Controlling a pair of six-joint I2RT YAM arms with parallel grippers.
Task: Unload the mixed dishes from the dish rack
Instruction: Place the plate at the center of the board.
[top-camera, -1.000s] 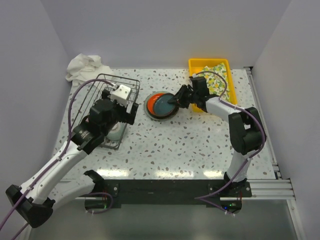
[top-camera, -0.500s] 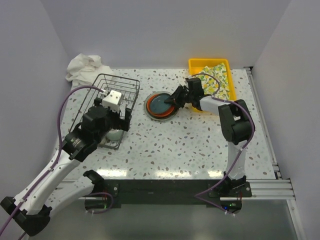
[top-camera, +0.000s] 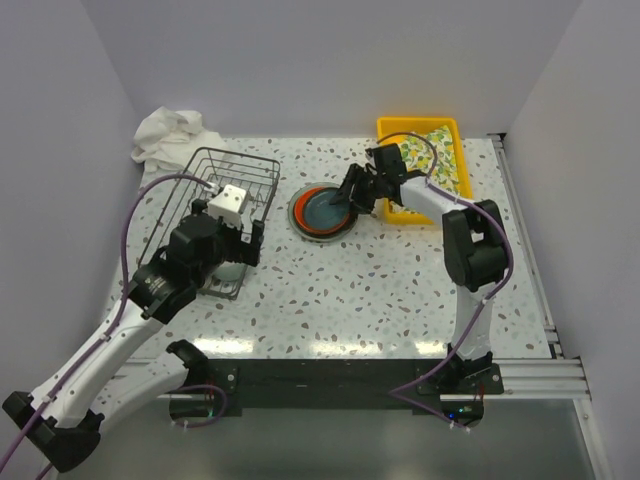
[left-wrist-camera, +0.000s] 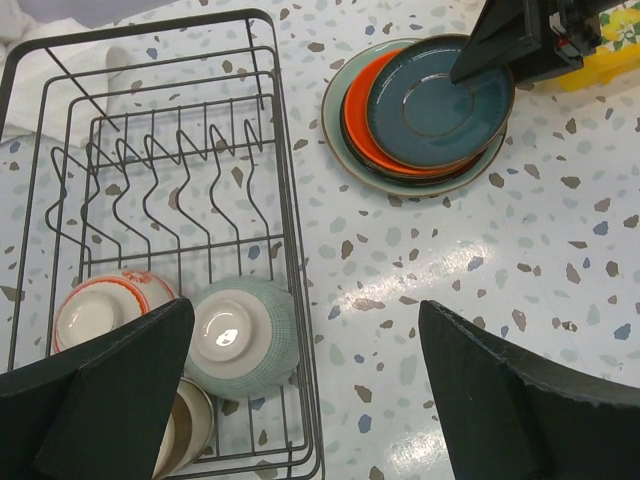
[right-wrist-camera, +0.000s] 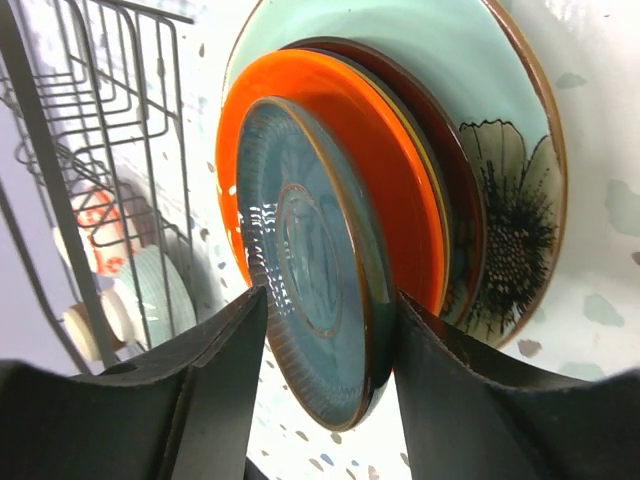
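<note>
While five round plates are lying stacked on the tabletop (left-wrist-camera: 480, 260), with the dark teal plate (left-wrist-camera: 435, 95) over the orange plate (left-wrist-camera: 358, 110), a dark olive-rimmed plate, the dark red plate (right-wrist-camera: 465, 230) and the flowered pale green plate (right-wrist-camera: 420, 50), the right gripper (right-wrist-camera: 330, 298) is straddling the teal rim; I cannot tell whether it is pinching. Below the left gripper (left-wrist-camera: 305, 320), which is spread wide, three vessels are sitting in the dish rack (left-wrist-camera: 270, 110): a red-white bowl (left-wrist-camera: 100, 315), an upturned green bowl (left-wrist-camera: 240, 335) and a small cup (left-wrist-camera: 188, 430).

Dishes lying partly covered
The dark teal plate (left-wrist-camera: 440, 105) is covering most of the orange plate (left-wrist-camera: 357, 110); a finger (left-wrist-camera: 100, 390) of the left gripper (left-wrist-camera: 305, 310) is hiding parts of the red-white bowl (left-wrist-camera: 95, 310) and a cup (left-wrist-camera: 195, 420).
</note>
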